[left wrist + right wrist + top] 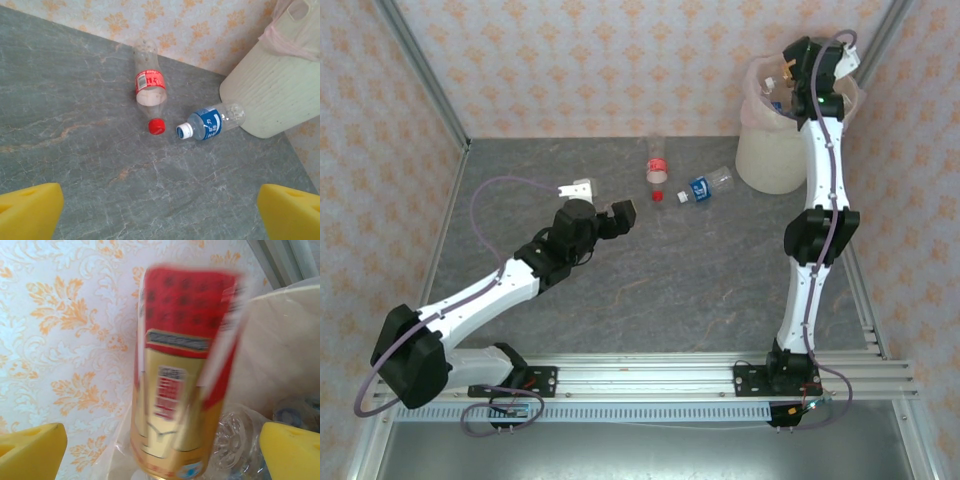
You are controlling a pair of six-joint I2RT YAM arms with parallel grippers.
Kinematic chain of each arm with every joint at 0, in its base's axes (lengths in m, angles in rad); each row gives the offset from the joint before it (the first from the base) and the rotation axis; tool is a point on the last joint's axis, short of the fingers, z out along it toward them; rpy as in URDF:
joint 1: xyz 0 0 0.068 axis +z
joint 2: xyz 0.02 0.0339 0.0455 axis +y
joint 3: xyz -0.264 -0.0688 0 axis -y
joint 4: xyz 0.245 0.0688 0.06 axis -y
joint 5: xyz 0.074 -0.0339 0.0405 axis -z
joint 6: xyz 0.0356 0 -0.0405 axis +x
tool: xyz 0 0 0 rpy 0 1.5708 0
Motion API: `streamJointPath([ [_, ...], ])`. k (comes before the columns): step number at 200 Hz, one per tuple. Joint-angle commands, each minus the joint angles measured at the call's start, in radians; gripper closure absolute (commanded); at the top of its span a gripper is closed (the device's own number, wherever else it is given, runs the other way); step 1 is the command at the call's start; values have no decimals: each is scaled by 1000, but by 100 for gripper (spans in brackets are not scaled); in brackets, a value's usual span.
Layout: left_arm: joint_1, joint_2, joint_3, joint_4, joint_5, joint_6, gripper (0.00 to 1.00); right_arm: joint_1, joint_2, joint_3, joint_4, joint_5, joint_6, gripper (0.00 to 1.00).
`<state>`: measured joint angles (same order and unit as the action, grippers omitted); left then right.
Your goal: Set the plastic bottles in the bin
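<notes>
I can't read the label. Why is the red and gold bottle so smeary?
Right wrist view: the red-and-gold bottle is smeared, probably blurred by moving fast. Left wrist view: the red-label bottle and blue-label bottle look sharp.

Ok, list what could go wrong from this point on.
The red-and-gold bottle is falling loose and blurred from the open right claw above the bin; it could clip the rim.
The blue-label bottle lies close by the bin's wall, so the left claw may nudge it rolling.
</notes>
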<state>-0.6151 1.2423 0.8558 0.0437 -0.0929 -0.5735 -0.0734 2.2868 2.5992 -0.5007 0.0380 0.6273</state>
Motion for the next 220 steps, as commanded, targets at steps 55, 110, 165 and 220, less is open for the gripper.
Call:
streamJointPath([
  [55, 0, 35, 16, 9, 35, -33, 0, 7, -419, -418, 106, -178, -77, 1],
  [110, 1, 76, 40, -45, -4, -92, 0, 74, -702, -870, 247, -395, -107, 1],
  [165, 0, 206, 112, -45, -1, -157, 0, 273, -774, -1243, 272, -114, -56, 1],
  [220, 2, 253, 125, -57, 21, -180, 0, 293, -463, -1114, 101, -106, -8, 1],
])
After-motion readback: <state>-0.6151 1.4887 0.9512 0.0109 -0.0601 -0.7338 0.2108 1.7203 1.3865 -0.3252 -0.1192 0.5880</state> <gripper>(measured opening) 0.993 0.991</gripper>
